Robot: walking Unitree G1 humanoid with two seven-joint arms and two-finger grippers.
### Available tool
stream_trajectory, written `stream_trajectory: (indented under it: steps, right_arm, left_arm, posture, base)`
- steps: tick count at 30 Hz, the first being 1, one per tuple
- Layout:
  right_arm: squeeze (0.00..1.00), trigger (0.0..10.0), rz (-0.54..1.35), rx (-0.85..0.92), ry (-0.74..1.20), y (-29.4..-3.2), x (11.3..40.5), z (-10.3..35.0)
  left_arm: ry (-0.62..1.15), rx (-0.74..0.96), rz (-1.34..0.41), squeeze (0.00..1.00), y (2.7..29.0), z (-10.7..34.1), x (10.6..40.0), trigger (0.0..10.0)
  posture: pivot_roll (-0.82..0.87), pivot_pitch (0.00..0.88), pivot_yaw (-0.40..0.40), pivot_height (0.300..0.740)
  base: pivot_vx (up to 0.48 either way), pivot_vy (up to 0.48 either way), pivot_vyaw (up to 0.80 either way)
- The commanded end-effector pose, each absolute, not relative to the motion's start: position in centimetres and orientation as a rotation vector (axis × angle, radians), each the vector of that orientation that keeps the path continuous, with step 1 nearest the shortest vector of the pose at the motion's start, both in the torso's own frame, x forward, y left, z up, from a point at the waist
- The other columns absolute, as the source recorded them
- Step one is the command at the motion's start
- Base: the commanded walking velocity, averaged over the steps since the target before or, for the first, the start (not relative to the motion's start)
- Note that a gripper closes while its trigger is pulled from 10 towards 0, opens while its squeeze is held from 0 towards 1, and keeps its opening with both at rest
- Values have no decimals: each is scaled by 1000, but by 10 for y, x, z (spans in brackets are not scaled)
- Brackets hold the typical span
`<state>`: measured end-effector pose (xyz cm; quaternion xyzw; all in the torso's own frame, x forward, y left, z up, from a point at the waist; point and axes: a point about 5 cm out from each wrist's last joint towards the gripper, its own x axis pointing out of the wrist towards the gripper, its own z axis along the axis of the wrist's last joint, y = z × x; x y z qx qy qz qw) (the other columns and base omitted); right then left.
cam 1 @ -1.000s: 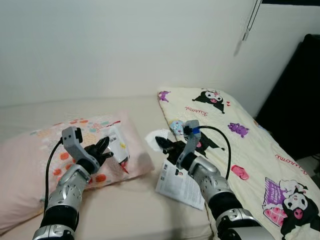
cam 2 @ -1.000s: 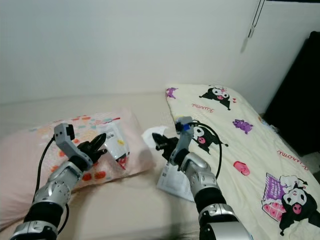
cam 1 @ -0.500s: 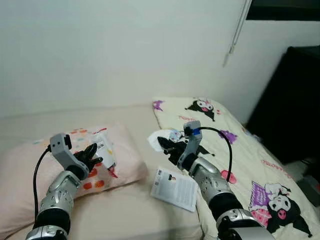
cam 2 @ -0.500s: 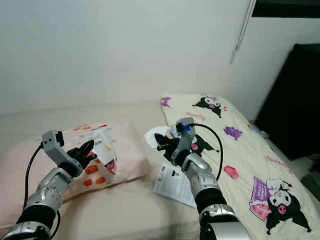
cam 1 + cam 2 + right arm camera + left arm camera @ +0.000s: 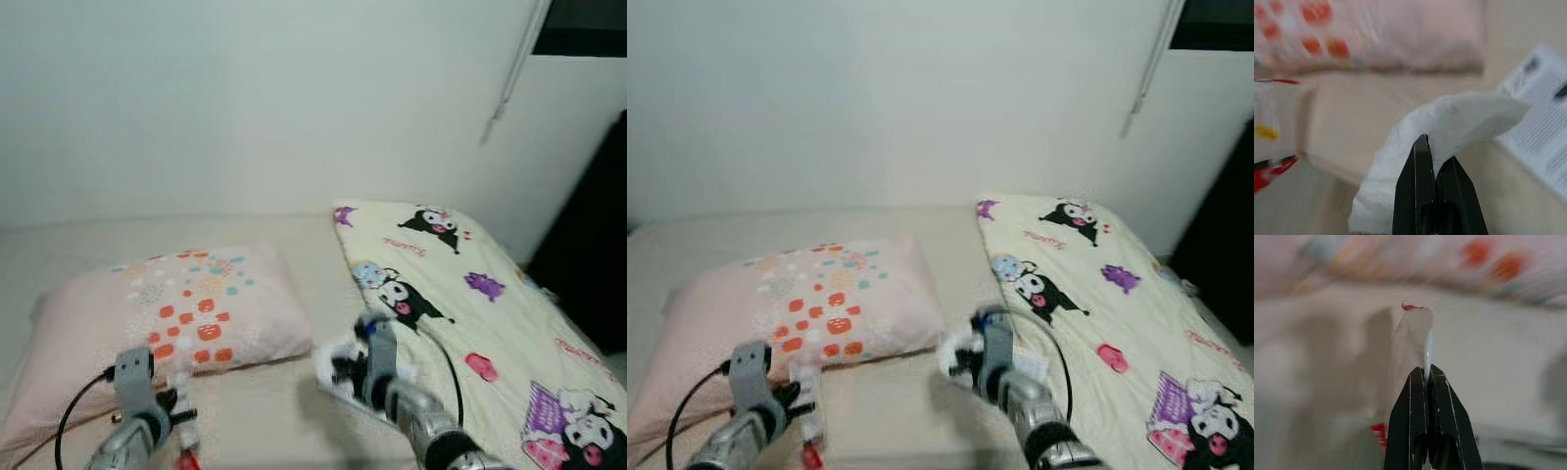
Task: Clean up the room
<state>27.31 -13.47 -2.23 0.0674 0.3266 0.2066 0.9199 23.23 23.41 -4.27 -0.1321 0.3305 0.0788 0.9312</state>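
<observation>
A plain pale wall rises behind a beige bed (image 5: pixel 265 392), and both eye views are soft with blur. Low at the left edge of the bed, the left gripper (image 5: pixel 1426 374) has its two black fingers pressed together on the edge of a thin white wrapper (image 5: pixel 1413 340) with red marks; the wrapper stands edge-on between the fingers, its long axis running straight out along them and away from the wrist, a torn red tip at the far end. In the right eye view the same wrapper (image 5: pixel 809 411) hangs roughly upright just beside that gripper, over the bare sheet. Beyond the left gripper lies one pink pillow (image 5: pixel 186 313) dotted with orange and red, its long side running across the bed; nothing lies between the gripper and the pillow but sheet. Further right, the right gripper (image 5: pixel 1434 161) is clamped shut on a crumpled white tissue (image 5: pixel 1449 122), which bulges over and in front of the fingertips and hides part of the bed beyond. Just beside this gripper, on its far side from the pillow, one printed paper leaflet (image 5: pixel 1542 112) lies flat on the mattress; in the left eye view the leaflet (image 5: pixel 338 384) shows partly under the right arm. Right of that arm spreads one cream blanket (image 5: pixel 470 294) printed with black-and-white cartoon figures, its length running away toward the wall. A dark piece of furniture (image 5: pixel 598 245) stands at the far right.
</observation>
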Motion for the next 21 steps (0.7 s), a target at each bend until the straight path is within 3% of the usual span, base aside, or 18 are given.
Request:
stream_trajectory:
  steps: [1, 5, 11, 21]
  right_arm:
    - [0, 10000, 359, 130, 752, -147, 259, -36]
    - [0, 10000, 243, 244, 808, -157, 240, -50]
    - [0, 10000, 199, 368, 799, -162, 231, -55]
    - [0, 10000, 222, 348, 810, -161, 230, -56]
  left_arm:
    - [814, -255, 211, 0, 233, -63, 204, 10000]
    - [943, -226, 250, 0, 233, -81, 172, 10000]
    - [1028, -184, 227, 0, 228, -92, 149, 10000]
    - [1009, -169, 197, 0, 219, -89, 161, 10000]
  posture:
    - [-33, 0, -42, 733]
    - [-42, 0, -39, 733]
    - [-36, 0, -51, 733]
    - [-36, 0, -54, 733]
  base:
    - [0, 0, 763]
    - [0, 0, 763]
    - [-476, 0, 763]
    - [-480, 0, 758]
